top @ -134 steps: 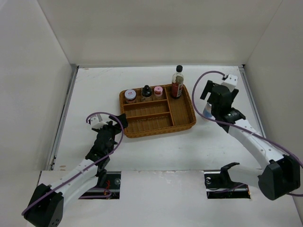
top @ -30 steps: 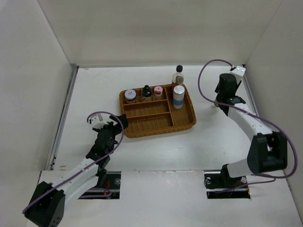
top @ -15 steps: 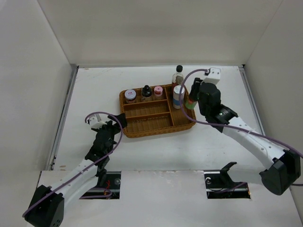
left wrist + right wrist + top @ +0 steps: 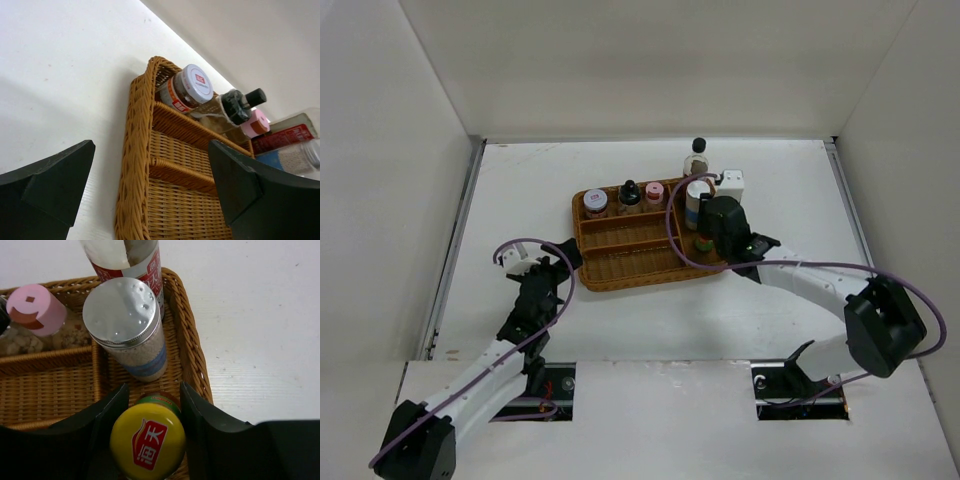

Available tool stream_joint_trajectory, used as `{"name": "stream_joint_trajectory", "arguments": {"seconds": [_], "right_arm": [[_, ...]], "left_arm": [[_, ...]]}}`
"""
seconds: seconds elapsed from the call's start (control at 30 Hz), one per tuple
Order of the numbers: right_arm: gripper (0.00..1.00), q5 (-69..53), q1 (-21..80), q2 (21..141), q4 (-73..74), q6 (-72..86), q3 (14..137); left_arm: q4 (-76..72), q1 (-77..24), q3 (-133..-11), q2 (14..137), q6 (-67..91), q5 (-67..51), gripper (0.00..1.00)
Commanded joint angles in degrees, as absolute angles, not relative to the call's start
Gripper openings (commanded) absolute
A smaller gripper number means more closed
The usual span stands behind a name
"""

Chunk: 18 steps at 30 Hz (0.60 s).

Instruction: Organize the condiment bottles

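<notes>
A robotics lab — plain white walls boxing in a white table

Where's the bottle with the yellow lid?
The yellow-capped bottle is held by the right gripper at the wicker tray's right end, right beside the silver-capped bottle (right wrist view).

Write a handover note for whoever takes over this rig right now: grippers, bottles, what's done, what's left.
Left gripper: jaws open, empty, beside the wicker tray's near left corner.
Right gripper: jaws shut on the yellow-capped bottle, upright over the tray's right compartment, on the near side of the silver-capped bottle.
Tall dark-sauce bottle at the far right corner; short jar, small black-capped bottle, pink-capped shaker along the far row.
Done: five stowed. Left: seat the yellow-capped bottle if it isn't down yet (can't tell), release.
</notes>
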<state>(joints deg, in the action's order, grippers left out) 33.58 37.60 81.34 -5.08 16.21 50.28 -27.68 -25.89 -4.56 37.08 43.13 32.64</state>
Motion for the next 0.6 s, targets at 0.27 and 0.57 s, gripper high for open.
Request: {"name": "stream_joint_trajectory", "arguments": {"seconds": [0.27, 0.57], "right_arm": [[0.63, 34.19, 39.59, 77.88, -15.21, 18.37, 46.14], [0.9, 33.05, 39.59, 71.9, -14.15, 18.02, 46.14]], "left_arm": [[-28.39, -25.97, -4.66, 39.37, 43.24, 37.17, 1.0], [-24.18, -26.06, -7.03, 41.04, 43.07, 37.97, 1.0]]}}
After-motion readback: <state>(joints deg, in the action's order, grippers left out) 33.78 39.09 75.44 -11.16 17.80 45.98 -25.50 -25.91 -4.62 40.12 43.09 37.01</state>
